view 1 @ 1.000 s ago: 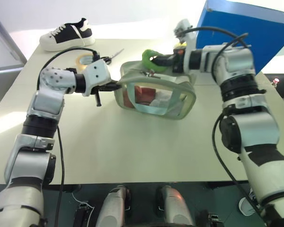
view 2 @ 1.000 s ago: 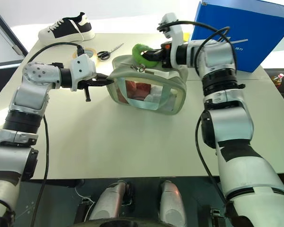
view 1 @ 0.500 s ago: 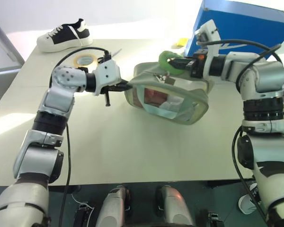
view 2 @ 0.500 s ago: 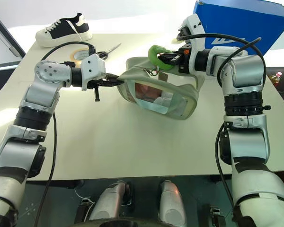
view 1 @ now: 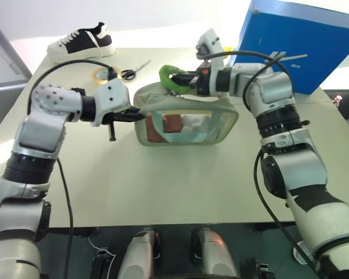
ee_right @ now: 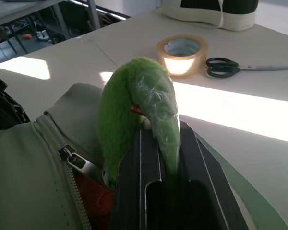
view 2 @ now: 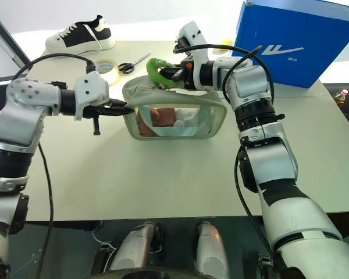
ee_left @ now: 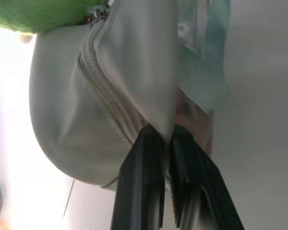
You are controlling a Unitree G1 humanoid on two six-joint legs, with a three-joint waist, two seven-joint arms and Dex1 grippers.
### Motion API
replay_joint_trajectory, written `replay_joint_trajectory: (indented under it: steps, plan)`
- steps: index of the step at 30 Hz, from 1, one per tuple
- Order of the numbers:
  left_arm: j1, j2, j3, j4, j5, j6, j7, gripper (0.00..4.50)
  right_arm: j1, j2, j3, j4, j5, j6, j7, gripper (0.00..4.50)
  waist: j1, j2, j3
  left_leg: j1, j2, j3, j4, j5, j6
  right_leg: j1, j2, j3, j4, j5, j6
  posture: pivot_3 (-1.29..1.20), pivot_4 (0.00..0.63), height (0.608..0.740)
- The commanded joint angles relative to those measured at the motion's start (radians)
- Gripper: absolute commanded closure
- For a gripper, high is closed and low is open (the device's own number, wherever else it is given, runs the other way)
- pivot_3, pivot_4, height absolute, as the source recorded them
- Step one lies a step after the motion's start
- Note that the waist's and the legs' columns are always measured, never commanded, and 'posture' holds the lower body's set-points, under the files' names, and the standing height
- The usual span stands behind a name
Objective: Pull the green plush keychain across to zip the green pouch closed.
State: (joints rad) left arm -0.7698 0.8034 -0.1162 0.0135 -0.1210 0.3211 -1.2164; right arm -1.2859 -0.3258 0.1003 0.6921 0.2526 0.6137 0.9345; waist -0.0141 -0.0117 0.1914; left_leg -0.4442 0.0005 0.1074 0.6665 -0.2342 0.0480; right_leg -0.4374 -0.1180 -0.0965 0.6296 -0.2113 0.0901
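The pale surface [view 1: 163, 192] carries everything, and the largest thing on it is a big blue box [view 1: 302, 40] at its far right corner, with a white swoosh-like mark and a few small white characters on its front that are too small to read. Next in size, the green pouch [view 1: 186, 125] sits near the middle of the surface with its clear window facing the camera, reddish and white contents visible behind the plastic. A black-and-white sneaker [view 1: 81, 40] lies at the far left corner, well apart from the pouch. A roll of tape [view 1: 103, 74] and a pair of scissors [view 1: 134, 71] rest side by side between the sneaker and the pouch.

The left claw [view 1: 132, 115] is clenched on the pouch's left end; the left wrist view shows both black fingers [ee_left: 144, 182] pinching a fold of fabric just beside the zipper line. The right claw [view 2: 173, 73] is grasping the green plush keychain [view 2: 158, 70] above the pouch's top edge, toward its left half. In the right wrist view the plush curls over the fingertips, and the metal zipper pull [ee_right: 72, 158] sits just beside it, with the zipper open on the claw's side of it, over reddish contents.
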Motion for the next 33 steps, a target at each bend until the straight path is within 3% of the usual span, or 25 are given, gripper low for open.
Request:
replay_joint_trajectory:
  steps: [1,8,18,22,31,33]
  plan:
    - [0.052,0.02,0.031,-0.027,0.025,-0.029,0.06,4.5,-0.042,0.011,0.005,0.007,-0.015,-0.034,0.036,4.45,0.0,0.0,0.0,0.0,0.0,0.0,0.0,0.0,0.0,0.0,0.0,0.0,0.0,0.0,0.0,0.0,0.15,0.74]
    - [0.093,0.009,0.027,-0.004,0.048,-0.072,0.139,4.5,-0.027,-0.026,0.017,-0.021,-0.055,-0.006,0.052,4.45,-0.005,0.0,0.0,0.001,0.0,0.0,0.0,0.0,-0.001,0.0,0.0,0.0,0.0,0.0,0.0,0.0,0.15,0.74]
    - [-0.004,-0.035,-0.009,0.11,0.079,-0.152,0.169,4.5,0.043,-0.07,0.005,-0.23,-0.033,0.148,0.029,4.45,-0.001,0.0,0.0,0.001,0.0,0.0,0.0,0.0,-0.001,0.0,0.0,0.0,0.0,0.0,0.0,0.0,0.15,0.74]
    - [0.013,-0.025,-0.028,0.082,0.058,-0.14,0.103,4.5,0.055,-0.069,-0.007,-0.234,-0.038,0.147,-0.006,2.97,-0.002,0.0,0.0,0.001,0.0,0.0,0.0,0.0,-0.001,0.0,0.0,0.0,0.0,0.0,0.0,0.0,0.15,0.74]
    - [0.01,-0.029,-0.025,0.091,0.062,-0.152,0.089,4.5,0.05,-0.08,-0.032,-0.232,-0.024,0.126,-0.008,2.97,-0.001,0.0,0.0,0.001,0.0,0.0,0.0,0.0,0.0,0.0,-0.001,0.0,0.0,0.0,0.0,0.0,0.15,0.74]
    - [0.01,-0.029,-0.024,0.091,0.061,-0.153,0.089,4.5,0.047,-0.078,-0.037,-0.244,-0.014,0.132,-0.006,3.51,-0.001,0.0,0.0,0.001,0.0,0.0,0.0,-0.001,0.0,0.0,-0.001,0.0,0.0,0.0,0.0,0.0,0.15,0.74]
